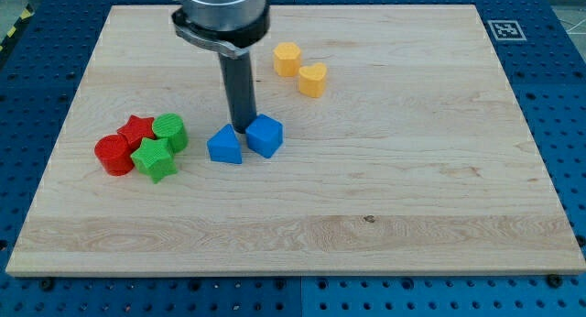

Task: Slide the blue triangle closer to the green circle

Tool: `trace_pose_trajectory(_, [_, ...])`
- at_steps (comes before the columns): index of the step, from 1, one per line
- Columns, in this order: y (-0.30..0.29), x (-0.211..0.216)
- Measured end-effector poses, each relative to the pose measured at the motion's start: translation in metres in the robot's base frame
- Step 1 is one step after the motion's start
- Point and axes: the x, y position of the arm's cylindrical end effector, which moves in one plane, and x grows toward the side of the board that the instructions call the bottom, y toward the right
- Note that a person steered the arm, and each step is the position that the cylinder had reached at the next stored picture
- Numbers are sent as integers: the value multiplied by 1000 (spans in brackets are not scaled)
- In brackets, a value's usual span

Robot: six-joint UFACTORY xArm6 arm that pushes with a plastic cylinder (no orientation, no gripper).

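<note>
The blue triangle (224, 146) lies on the wooden board (385, 189), left of centre. The green circle (170, 132) is a short way to its left, in a cluster of blocks. My tip (244, 128) comes down from the view's top and stands just behind the gap between the blue triangle and a blue cube (265, 136), which sits right beside the triangle on its right. The tip looks very close to both blue blocks; contact cannot be told.
A red star (137, 129), a red circle (113, 155) and a green star (153, 159) crowd around the green circle. Two yellow blocks (287, 59) (313, 80) lie toward the view's top, right of the rod. Blue pegboard surrounds the board.
</note>
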Motion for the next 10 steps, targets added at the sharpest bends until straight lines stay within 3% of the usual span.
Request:
trace_pose_trajectory(3, [13,64])
trace_pose_trajectory(5, [-3,22])
trace_pose_trajectory(9, [-25,22])
trace_pose_trajectory(10, [-10,40])
